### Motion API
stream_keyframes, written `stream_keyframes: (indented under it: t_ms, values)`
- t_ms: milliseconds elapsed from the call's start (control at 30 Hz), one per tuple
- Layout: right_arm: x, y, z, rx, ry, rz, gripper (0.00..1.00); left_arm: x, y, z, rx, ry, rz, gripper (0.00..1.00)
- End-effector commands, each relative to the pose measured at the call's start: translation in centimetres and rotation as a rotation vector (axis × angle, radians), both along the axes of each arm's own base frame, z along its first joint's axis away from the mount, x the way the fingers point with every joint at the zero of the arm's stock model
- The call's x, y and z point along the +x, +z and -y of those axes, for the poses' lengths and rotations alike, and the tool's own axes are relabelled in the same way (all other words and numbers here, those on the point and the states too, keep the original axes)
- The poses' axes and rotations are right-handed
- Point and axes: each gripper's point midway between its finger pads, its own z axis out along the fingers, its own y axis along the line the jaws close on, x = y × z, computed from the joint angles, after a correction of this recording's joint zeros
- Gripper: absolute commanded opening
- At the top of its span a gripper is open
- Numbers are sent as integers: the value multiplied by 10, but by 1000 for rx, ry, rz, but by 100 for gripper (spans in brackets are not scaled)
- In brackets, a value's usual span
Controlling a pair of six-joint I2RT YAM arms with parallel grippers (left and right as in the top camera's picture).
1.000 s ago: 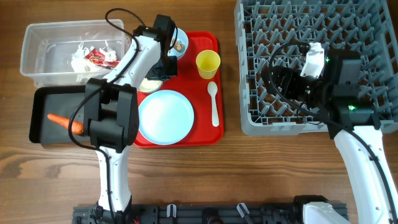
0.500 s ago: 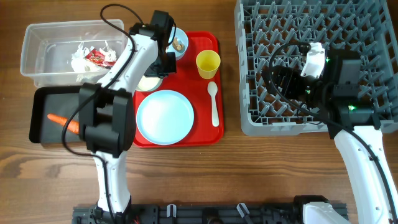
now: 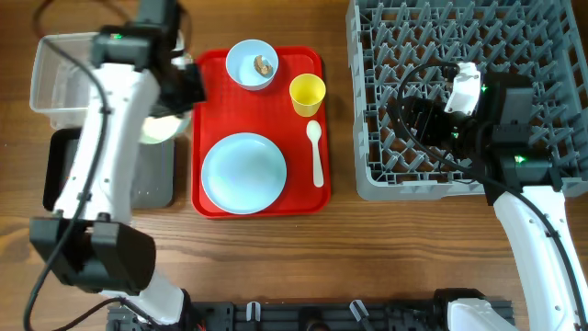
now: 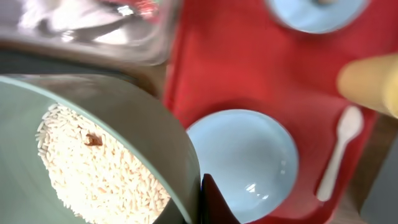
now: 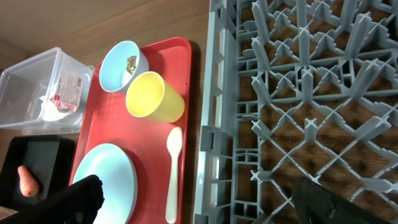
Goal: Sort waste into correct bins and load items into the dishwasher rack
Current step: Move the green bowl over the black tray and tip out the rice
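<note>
Right wrist view showed sorting partly done: the red snack wrapper (image 5: 64, 89) and tissue (image 5: 51, 107) lay in the clear tub (image 5: 25, 81), the carrot (image 5: 26, 179) in the black tray (image 5: 38, 152). The left tool (image 4: 200, 198) pinched the rim of the pale-mint bowl (image 4: 124, 118), rice (image 4: 93, 168) inside, at the red tray's (image 3: 207, 69) ten o'clock, over the bins. Not yet handled: scraps (image 3: 262, 65) in the light-blue bowl (image 3: 241, 57), the plate (image 3: 243, 173), yellow cup (image 3: 307, 94) and spoon (image 3: 317, 152). The dishwasher rack (image 3: 459, 37), at three o'clock, held no dishes. The right tool (image 5: 199, 202) hovered there, fingers spread. The worktop (image 3: 367, 257) was brown wood; no room showed.
</note>
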Motion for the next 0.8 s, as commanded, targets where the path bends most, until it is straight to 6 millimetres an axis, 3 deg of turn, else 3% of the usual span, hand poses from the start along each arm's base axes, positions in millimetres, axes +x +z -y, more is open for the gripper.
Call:
stream_keyframes:
  t_ms: [0, 100, 167, 233, 400, 567, 767]
  values:
    - [4, 3, 3, -9, -14, 8, 100, -9, 1, -48, 0, 142, -22, 4]
    - [4, 2, 3, -9, -13, 6, 100, -10, -5, -83, -13, 175, -17, 4]
    - [4, 3, 3, -10, -13, 9, 100, -7, -15, -90, -112, 161, 0, 4]
    - [5, 3, 3, -9, -13, 10, 100, -8, -31, -93, -298, 140, 29, 4]
    - [5, 3, 3, -9, -14, 9, 100, -23, -54, -91, -573, 90, 84, 4]
    - [5, 3, 3, -9, -14, 9, 100, -33, -59, -87, -743, 43, 168, 4]
    - [4, 3, 3, -8, -14, 9, 100, -21, -59, -87, -808, 16, 284, 4]
